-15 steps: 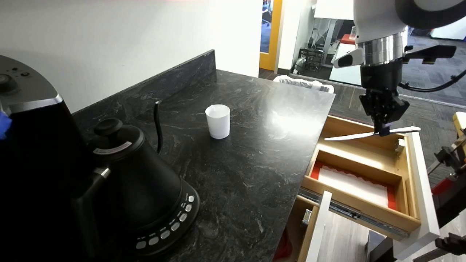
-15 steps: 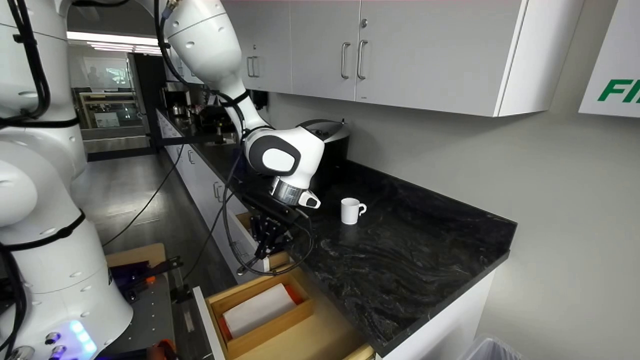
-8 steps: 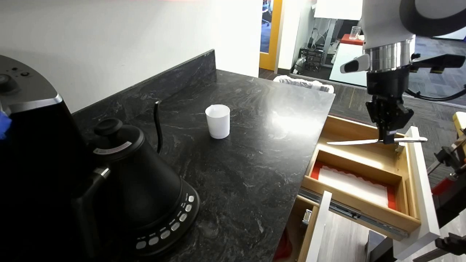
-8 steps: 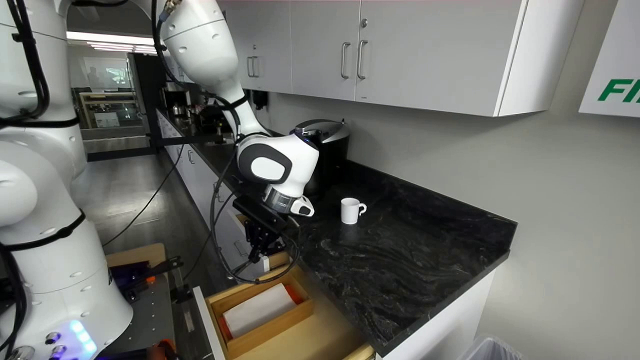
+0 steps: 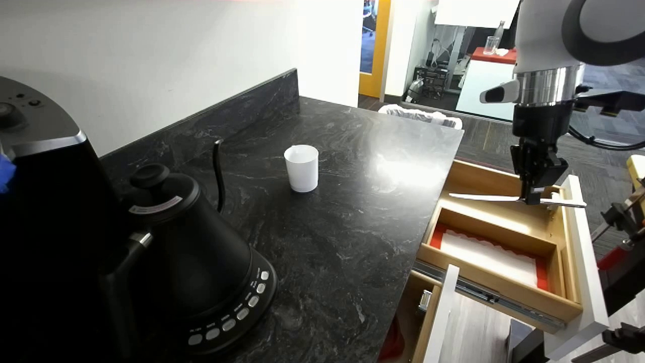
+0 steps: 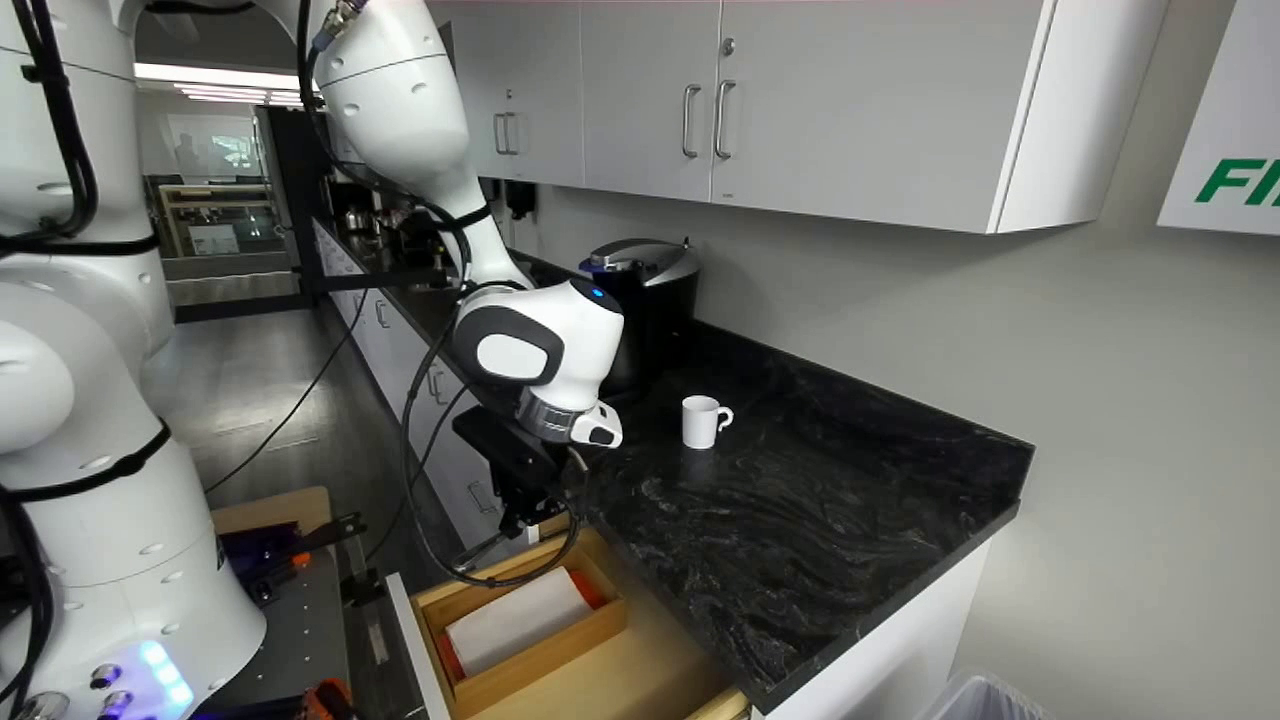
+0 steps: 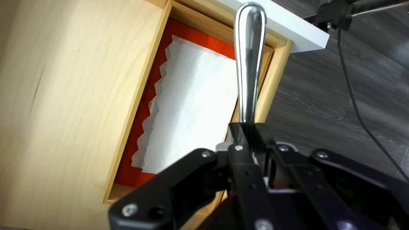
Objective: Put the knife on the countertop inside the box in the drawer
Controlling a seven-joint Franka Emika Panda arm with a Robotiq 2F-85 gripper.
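My gripper (image 5: 530,198) is shut on the silvery knife (image 5: 484,197) around its middle. The knife is held nearly level above the drawer (image 5: 587,252), its blade pointing toward the countertop (image 5: 352,242) and its handle toward the drawer's white front. In the wrist view the shiny handle (image 7: 250,48) sticks out past the fingertips of the gripper (image 7: 247,127); the blade is hidden behind the fingers. The light wood box (image 7: 137,102) lies in the drawer, lined red and white; it also shows in an exterior view (image 6: 545,655). The gripper's tips are partly hidden there.
A white cup (image 5: 302,169) stands on the countertop, with a black kettle (image 5: 191,252) and a dark appliance (image 5: 45,201) near it. A lower drawer (image 5: 443,312) is also pulled out. A cable (image 6: 410,470) loops below the wrist near the drawer.
My gripper has come down over the drawer with the knife. The knife's handle end has dropped, so it is closer to level. In an exterior view the arm has moved left and down.
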